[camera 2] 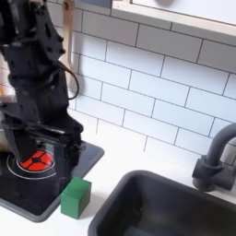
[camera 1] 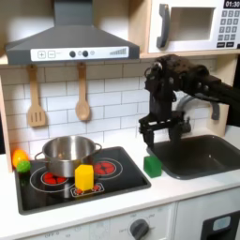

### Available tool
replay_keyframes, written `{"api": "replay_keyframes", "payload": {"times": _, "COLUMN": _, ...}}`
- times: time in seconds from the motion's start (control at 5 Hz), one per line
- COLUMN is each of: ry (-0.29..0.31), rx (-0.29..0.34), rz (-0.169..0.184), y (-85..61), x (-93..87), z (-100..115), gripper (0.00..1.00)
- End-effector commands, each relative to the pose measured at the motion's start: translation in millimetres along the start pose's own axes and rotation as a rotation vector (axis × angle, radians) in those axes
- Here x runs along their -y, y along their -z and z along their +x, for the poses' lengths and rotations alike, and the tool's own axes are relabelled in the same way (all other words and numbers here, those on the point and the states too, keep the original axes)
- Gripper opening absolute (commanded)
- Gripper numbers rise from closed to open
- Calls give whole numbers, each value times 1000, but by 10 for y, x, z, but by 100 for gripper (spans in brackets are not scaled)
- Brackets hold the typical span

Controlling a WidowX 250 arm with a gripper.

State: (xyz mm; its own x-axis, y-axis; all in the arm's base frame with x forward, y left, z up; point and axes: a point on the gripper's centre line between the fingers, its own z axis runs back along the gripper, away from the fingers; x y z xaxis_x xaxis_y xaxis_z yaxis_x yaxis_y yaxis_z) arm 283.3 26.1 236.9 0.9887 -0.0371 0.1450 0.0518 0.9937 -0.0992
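Matte black jointed arm, boxy segments, looped black cables, two-fingered black tool [camera 1: 157, 134].
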Motion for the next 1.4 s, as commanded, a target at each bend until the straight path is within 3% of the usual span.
{"api": "replay_keyframes", "payload": {"times": 0.0, "ry": -31, "rx": -10, "rz": 15, "y": 61, "x": -6, "z": 167, "gripper": 100}}
{"api": "replay_keyframes", "payload": {"times": 0.2, "ry": -46, "rx": -15, "rz": 57, "y": 71, "x": 1, "z": 202, "gripper": 100}}
{"api": "replay_keyframes", "payload": {"times": 0.6, "ry": -37, "rx": -7, "rz": 39, "y": 15, "x": 89, "z": 221, "gripper": 100}}
{"api": "replay_keyframes", "payload": {"times": 1.2, "ry": -49, "rx": -9, "rz": 52, "y": 26, "x": 41, "z": 233, "gripper": 100}}
